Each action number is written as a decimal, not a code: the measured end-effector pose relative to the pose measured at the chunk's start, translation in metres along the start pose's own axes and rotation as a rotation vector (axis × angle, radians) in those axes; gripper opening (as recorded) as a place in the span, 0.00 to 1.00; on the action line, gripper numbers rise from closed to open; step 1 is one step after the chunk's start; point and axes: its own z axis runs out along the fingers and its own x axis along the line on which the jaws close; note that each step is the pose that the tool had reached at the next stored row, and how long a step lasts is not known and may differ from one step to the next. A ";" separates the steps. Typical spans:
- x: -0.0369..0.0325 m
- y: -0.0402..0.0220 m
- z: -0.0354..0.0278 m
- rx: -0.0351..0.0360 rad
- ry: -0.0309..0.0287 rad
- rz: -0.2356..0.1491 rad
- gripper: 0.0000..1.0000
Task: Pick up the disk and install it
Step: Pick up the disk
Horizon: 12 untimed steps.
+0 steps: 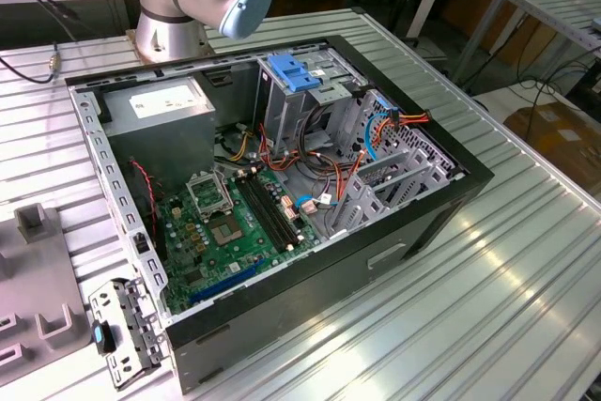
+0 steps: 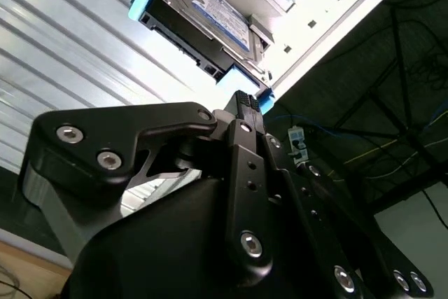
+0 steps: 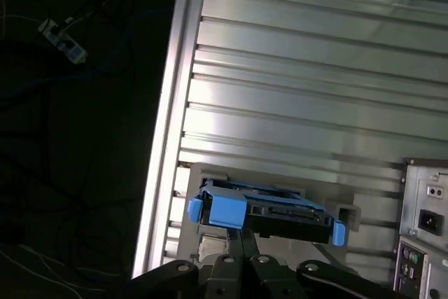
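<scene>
End effector (image 2: pixel 244 98) w/ jaws together nr disk (image 2: pixel 210 17), contact unclear

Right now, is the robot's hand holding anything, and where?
I can't tell. The hand is right at the blue edge of the disk, but no grip shows.

The disk (image 2: pixel 222 20), silver-grey with a white-and-blue label and blue side rails, is seen on its edge just beyond the fingers (image 2: pixel 245 120).
</scene>
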 end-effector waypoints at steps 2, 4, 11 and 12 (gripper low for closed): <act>0.0000 0.0000 0.0000 -0.0002 0.0010 -0.023 0.11; 0.0000 0.0000 0.0000 -0.0004 0.0019 -0.041 0.11; 0.0000 0.0000 0.0000 -0.0013 0.0054 -0.120 0.11; 0.0000 0.0000 0.0000 -0.0014 0.0057 -0.128 0.11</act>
